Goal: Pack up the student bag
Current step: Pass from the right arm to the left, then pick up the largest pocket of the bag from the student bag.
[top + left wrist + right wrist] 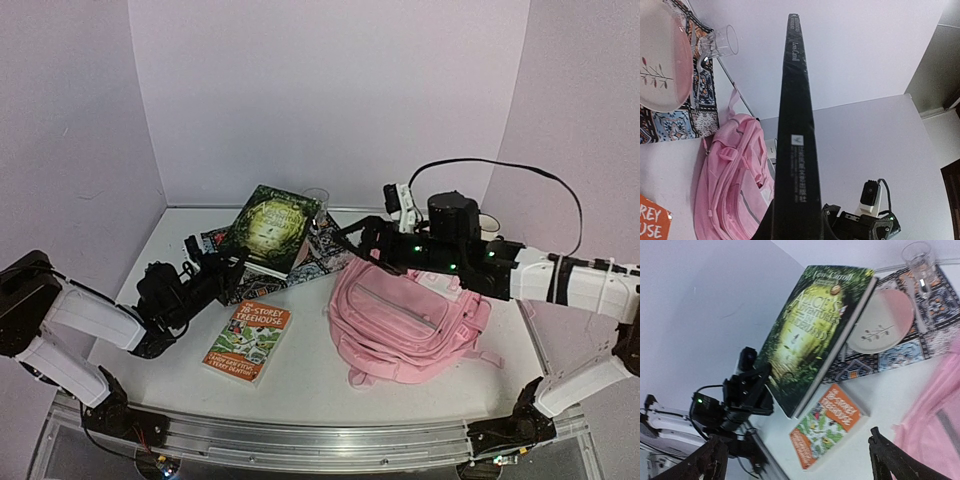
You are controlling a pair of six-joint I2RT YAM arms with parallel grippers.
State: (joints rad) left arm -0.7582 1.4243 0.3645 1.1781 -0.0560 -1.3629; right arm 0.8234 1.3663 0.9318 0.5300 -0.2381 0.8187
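Observation:
The student bag (410,315) is a soft pink backpack lying flat at the table's right middle; it also fills the lower left of the left wrist view (730,190) and the right edge of the right wrist view (935,425). My left gripper (225,268) is shut on the lower edge of a dark green Alice in Wonderland book (270,225), holding it tilted above the table. The book's spine (797,140) runs up from my left gripper (795,227). My right gripper (365,235) hovers open at the bag's far-left top edge, its fingers (710,460) spread wide with nothing between them.
An orange and green Treehouse book (248,342) lies flat near the front left. A patterned placemat (325,255) at the back carries a pink plate (880,320). A clear glass (317,197) stands on the mat's back edge. A mug (490,225) sits behind my right arm.

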